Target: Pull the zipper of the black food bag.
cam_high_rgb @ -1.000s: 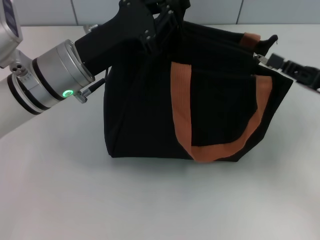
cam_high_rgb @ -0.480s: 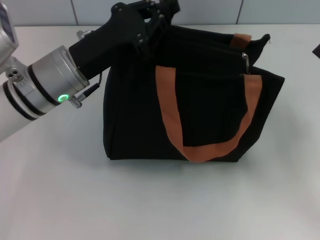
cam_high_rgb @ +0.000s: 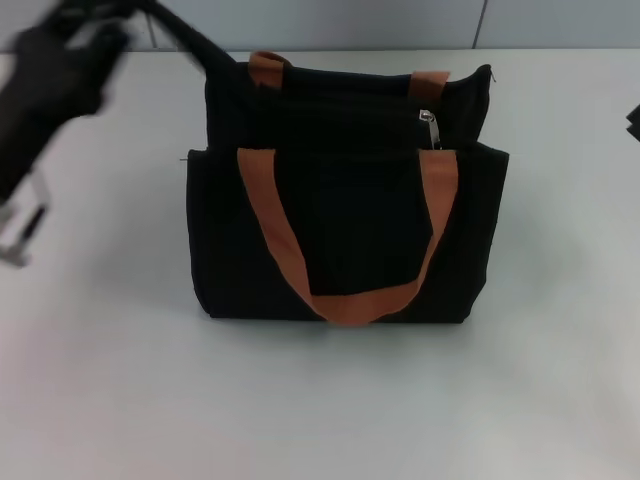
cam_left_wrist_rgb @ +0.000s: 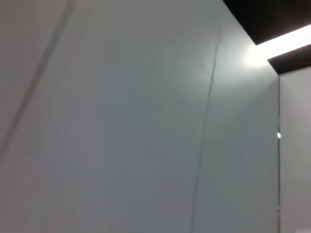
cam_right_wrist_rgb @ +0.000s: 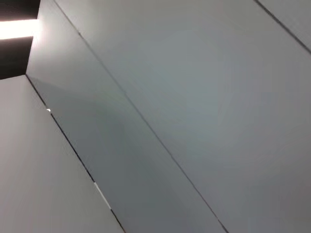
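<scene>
The black food bag (cam_high_rgb: 345, 215) stands upright in the middle of the white table in the head view, its orange-brown handle (cam_high_rgb: 345, 303) hanging down the front. The silver zipper pull (cam_high_rgb: 428, 122) sits on the top zip line, toward the bag's right end. My left gripper (cam_high_rgb: 65, 50) is a blurred black shape at the far upper left, off the bag; a thin dark streak (cam_high_rgb: 195, 38) runs from it to the bag's top left corner. Only a dark sliver of my right gripper (cam_high_rgb: 634, 118) shows at the right edge. Both wrist views show wall panels and a bright strip light against a dark ceiling.
The white table (cam_high_rgb: 320, 400) stretches around the bag on all sides. A grey panelled wall (cam_high_rgb: 330, 22) runs along the table's back edge.
My left arm has swung from the bag's top left corner out to the far left. The bag has shifted left and settled square. The right gripper has withdrawn to the right edge.
</scene>
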